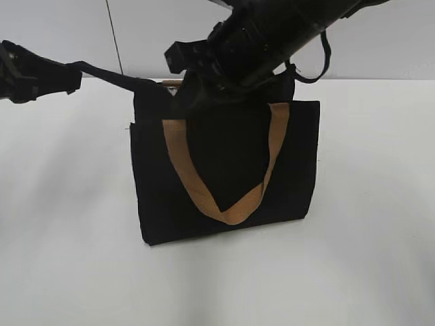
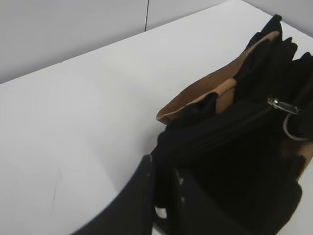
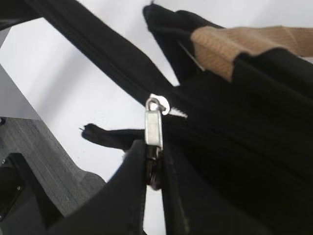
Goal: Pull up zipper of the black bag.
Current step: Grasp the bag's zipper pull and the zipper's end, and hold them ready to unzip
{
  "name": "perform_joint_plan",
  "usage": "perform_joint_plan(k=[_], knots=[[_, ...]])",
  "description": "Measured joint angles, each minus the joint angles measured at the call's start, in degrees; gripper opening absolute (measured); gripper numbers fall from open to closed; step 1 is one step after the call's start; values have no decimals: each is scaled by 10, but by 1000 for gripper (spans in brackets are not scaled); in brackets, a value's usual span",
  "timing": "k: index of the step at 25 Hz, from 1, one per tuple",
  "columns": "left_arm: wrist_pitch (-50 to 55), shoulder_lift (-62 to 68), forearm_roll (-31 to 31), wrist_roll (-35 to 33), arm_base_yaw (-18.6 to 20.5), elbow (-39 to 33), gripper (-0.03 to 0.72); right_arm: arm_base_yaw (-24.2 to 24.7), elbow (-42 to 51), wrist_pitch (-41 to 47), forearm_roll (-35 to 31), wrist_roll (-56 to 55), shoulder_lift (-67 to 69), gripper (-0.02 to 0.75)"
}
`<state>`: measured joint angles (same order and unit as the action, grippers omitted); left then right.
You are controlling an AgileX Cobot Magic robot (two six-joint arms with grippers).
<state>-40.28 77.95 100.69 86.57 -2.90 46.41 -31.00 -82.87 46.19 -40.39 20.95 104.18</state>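
Note:
The black bag (image 1: 224, 170) stands upright on the white table, with a tan handle (image 1: 231, 210) hanging down its front. My left gripper (image 1: 68, 78) is at the far left, shut on the black fabric tail of the zipper (image 1: 109, 75), which stretches taut from the bag's top left corner. In the left wrist view its jaws (image 2: 164, 181) pinch this black fabric. My right gripper (image 3: 155, 166) is over the bag's top, shut on the silvery pull tab (image 3: 154, 128). The zipper line (image 3: 98, 54) runs up and left from the slider. The pull tab also shows in the left wrist view (image 2: 281, 105).
The white table (image 1: 68, 258) surrounds the bag. A pale wall (image 1: 61, 27) stands close behind. My right arm (image 1: 285, 30) crosses above the bag's top edge and hides it in the exterior view. The second tan handle (image 2: 220, 93) is at the bag's back.

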Motion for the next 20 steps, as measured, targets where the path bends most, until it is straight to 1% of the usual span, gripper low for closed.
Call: perform_joint_plan(k=[4, 7, 12, 16, 20], knots=[[5, 8, 1, 1, 5, -2, 25, 37, 0, 42, 4, 2, -12, 30], [-4, 26, 0, 1, 6, -2, 25, 67, 0, 67, 0, 8, -22, -10], [-32, 50, -5, 1, 2, -2, 24, 113, 0, 110, -20, 21, -24, -15], [9, 52, -4, 2, 9, -2, 24, 160, 0, 133, 4, 39, -29, -15], [13, 52, -3, 2, 8, -2, 24, 180, 0, 155, 26, 54, -31, -15]])
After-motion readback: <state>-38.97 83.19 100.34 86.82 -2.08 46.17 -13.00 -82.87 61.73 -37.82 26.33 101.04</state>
